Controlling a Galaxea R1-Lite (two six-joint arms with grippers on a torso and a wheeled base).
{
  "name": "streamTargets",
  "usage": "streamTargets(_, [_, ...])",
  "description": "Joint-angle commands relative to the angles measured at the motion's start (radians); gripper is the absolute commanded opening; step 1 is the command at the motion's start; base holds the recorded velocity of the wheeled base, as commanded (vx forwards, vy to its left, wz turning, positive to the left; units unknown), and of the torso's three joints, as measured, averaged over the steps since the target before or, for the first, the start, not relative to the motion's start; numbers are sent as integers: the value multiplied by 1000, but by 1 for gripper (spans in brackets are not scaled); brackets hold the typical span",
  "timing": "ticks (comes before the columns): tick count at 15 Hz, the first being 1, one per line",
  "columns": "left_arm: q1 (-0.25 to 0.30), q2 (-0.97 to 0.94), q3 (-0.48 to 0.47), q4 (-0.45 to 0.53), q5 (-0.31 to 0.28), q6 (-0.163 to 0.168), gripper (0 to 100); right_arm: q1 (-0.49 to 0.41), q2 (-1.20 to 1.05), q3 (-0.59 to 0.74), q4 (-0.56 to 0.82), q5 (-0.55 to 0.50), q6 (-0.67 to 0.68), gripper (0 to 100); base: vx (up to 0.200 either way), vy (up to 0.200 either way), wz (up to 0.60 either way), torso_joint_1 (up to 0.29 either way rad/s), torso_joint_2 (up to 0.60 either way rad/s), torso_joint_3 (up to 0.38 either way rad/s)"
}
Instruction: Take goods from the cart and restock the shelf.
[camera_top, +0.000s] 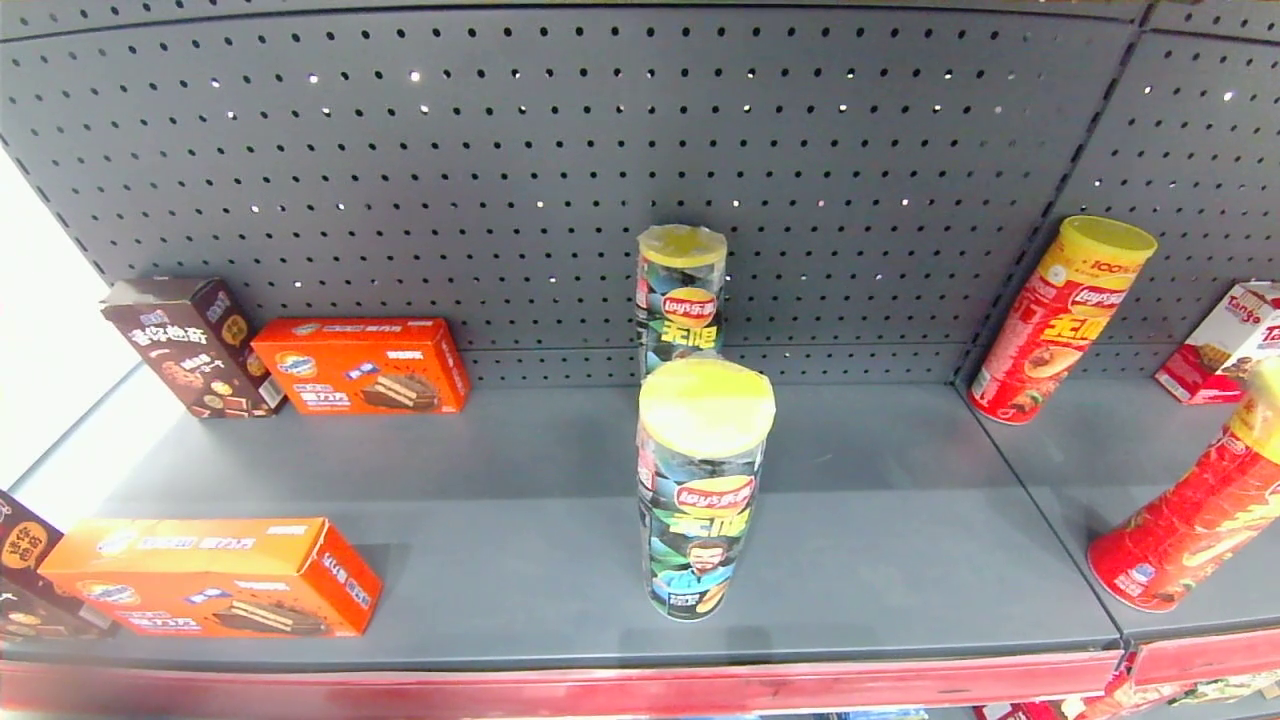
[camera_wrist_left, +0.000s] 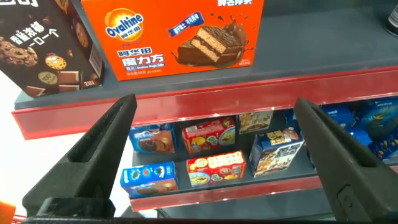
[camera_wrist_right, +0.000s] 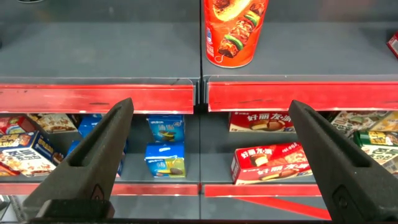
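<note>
L gripper (camera_wrist_left: 214, 102): fingers spread wide, nothing btwn them, facing the red front strip (camera_wrist_left: 249, 84) of the shelf. R gripper (camera_wrist_right: 211, 104): also wide apart and empty, in front of the seam where two shelf bays meet.

Shelf deck (camera_top: 880, 520), grey, w/ perforated back panel (camera_top: 500, 150) behind it; a 2nd bay adjoins on the robot's right.

Goods, big to small:
- Front dark chip can (camera_top: 700, 500), upright w/ yellow lid, mid-deck, near the front edge.
- Rear dark chip can (camera_top: 682, 300), upright, directly behind the front one, against the back panel.
- Rear red chip can (camera_top: 1065, 320) in the right bay, by the back panel.
- Front red chip can (camera_top: 1190, 530) in the right bay, near the front edge; the R wrist view shows its base (camera_wrist_right: 233, 31) just above the strip.
- Front orange box (camera_top: 210, 580) on its long side at front left, also seen in the L wrist view (camera_wrist_left: 174, 37).
- Rear orange box (camera_top: 360, 365) at back left, against the panel.
- Dark cookie box (camera_top: 190, 345) standing just left of the rear orange box, touching or nearly so.
- 2nd dark cookie box (camera_top: 20, 570) cut by the left edge, beside the front orange box.
- Red-white box (camera_top: 1225, 345) far right, at the back.
- Small snack boxes (camera_wrist_left: 211, 149) on the lower tiers below the strip; blue packs (camera_wrist_right: 165, 146) and a red flat box (camera_wrist_right: 270, 162) too.
</note>
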Motion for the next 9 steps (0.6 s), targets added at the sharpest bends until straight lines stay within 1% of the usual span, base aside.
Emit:
streamTargets(1, [0, 0, 0, 0, 0, -1, 100, 0, 2, 0, 0, -1, 1, 100, 0, 0, 0, 0, 0, 0])
streamTargets(7, [0, 0, 0, 0, -5, 8, 100, 0, 2, 0, 0, -1, -1, 100, 0, 0, 0, 0, 0, 0])
streamTargets(9, [0, 0, 0, 0, 3, 7, 100, 0, 2, 0, 0, -1, -1, 100, 0, 0, 0, 0, 0, 0])
